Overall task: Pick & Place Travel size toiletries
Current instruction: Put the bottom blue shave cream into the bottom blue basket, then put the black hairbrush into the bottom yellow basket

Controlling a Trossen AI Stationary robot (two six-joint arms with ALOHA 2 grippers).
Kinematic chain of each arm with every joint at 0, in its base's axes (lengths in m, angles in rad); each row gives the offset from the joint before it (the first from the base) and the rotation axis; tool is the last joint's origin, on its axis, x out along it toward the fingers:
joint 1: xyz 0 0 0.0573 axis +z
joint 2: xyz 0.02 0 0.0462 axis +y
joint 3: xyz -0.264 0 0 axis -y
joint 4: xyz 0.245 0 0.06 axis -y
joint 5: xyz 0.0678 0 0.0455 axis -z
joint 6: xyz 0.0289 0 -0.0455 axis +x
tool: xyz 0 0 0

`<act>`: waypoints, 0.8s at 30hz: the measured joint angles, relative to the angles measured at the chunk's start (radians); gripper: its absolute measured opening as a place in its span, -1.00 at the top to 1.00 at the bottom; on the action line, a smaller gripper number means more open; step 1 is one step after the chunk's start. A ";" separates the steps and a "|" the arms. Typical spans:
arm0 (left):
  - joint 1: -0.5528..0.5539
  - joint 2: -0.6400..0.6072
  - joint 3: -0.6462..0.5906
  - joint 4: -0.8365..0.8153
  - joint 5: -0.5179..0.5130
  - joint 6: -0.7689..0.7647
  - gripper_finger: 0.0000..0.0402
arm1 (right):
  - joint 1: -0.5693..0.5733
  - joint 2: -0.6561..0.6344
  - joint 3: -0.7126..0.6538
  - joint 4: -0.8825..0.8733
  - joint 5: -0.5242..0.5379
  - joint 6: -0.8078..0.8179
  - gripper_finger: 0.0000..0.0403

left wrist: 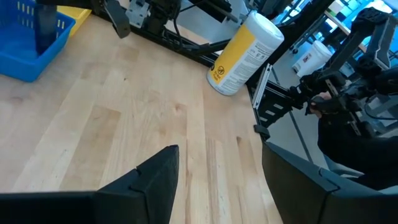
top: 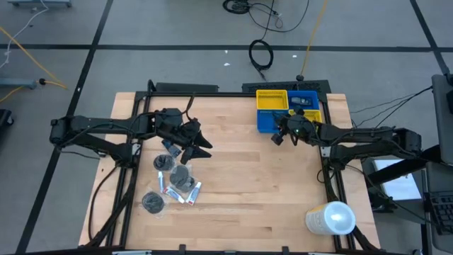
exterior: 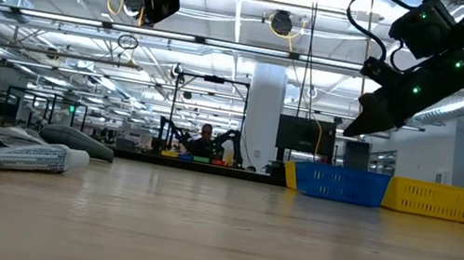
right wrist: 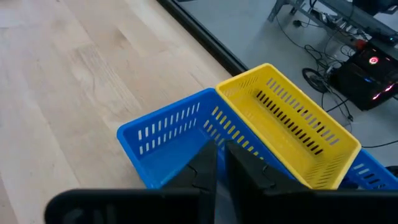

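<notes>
- Left arm: reaches in from the left edge of the wooden surface (top: 233, 177), raised above it.
- Left claw (top: 200, 145): hangs over the left half of the surface, high above the pile of toiletries. Its two fingers (left wrist: 158, 180) stand well apart with bare wood showing between them; nothing is held.
- Toiletries (top: 175, 183): a loose pile on the left front part of the surface, all lying flat. It includes a round dark tin (top: 153, 202) at the near-left end, dark round flat items in clear bags in the middle and white tubes with red and blue marks (top: 190, 195). In the low view one white tube (exterior: 15, 153) lies on its side at the far left.
- Blue bin (top: 270, 122): at the back right of the surface, touching the yellow bin.
- Yellow bin (top: 271, 99): at the back right corner area, beside and behind the blue one; a second blue and yellow pair sits just to its right.
- Right claw (top: 278, 137): raised over the front edge of the blue bin. Its fingers (right wrist: 205, 171) are nearly together with only a thin slit between them; nothing shows between them.
- Right arm: comes in from the right edge of the surface.
- White cylinder (top: 330, 218): lies near the front right corner, well apart from the bins.
</notes>
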 joint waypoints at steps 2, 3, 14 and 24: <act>0.000 0.000 0.000 0.000 0.000 0.000 -0.13 | 0.000 0.000 0.000 0.000 0.000 -0.003 0.82; 0.000 0.000 0.000 0.000 0.000 0.000 -0.13 | 0.000 0.000 0.000 0.000 0.000 -0.006 0.79; 0.000 0.000 0.000 -0.003 -0.004 0.001 -0.13 | 0.000 0.000 0.000 0.116 -0.027 -0.039 0.54; 0.000 0.000 0.000 -0.248 -0.312 0.012 -0.13 | 0.016 0.000 0.000 0.179 -0.275 -0.032 0.48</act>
